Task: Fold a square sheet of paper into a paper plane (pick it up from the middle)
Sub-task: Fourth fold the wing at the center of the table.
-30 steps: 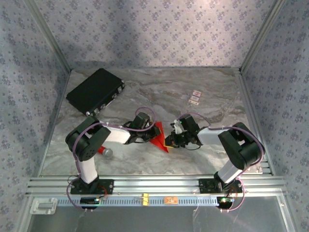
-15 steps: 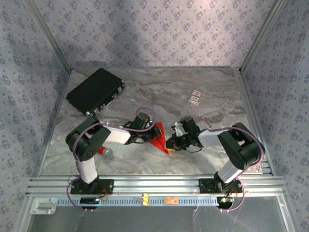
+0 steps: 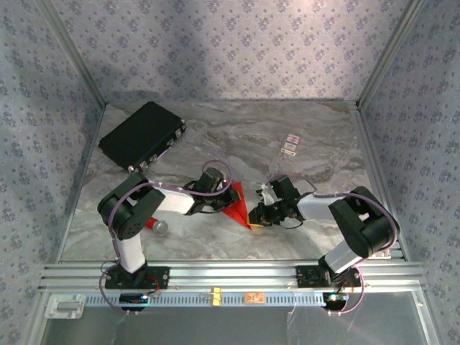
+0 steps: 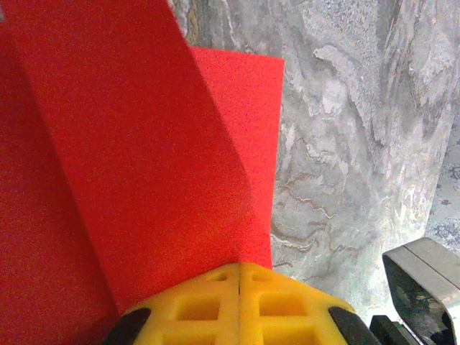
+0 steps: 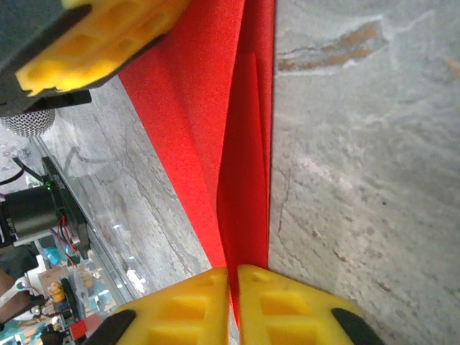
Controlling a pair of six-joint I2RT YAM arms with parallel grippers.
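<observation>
Top external: the red paper (image 3: 236, 204), folded, is mid-table between both arms; the black case (image 3: 141, 135) sits closed at far left.
Left wrist: the left gripper (image 4: 239, 269) clamps the paper.
Right wrist: the right gripper (image 5: 233, 272) is part open around its folded edge.

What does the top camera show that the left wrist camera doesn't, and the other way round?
Top view: the black case at the far left, a small red and silver cylinder beside the left arm, two small cards, and the right gripper meeting the red paper from the right. Left wrist view: close up, the left gripper shut on the paper's edge, with one red layer lying over another. Shared: the red paper and the marble table.
</observation>
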